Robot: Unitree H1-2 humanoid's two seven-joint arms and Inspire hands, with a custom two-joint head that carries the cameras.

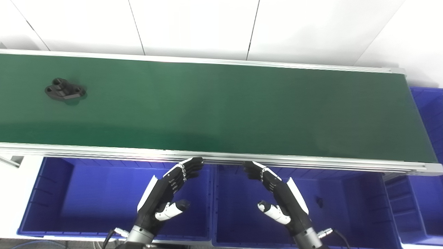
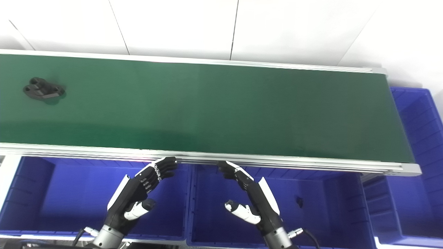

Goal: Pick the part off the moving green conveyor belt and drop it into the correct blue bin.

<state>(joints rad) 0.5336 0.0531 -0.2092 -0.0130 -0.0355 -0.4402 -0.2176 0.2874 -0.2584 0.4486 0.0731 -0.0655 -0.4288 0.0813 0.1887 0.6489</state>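
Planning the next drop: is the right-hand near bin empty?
Not empty: one small dark piece lies on the floor of the right-hand near bin.

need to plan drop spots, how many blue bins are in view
3: a left bin below the belt's near edge under the left hand, a middle bin under the right hand, and one past the belt's right end. More may lie out of frame.

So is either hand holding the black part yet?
No, the black part lies on the green belt far left, while both hands hover open over the blue bins.
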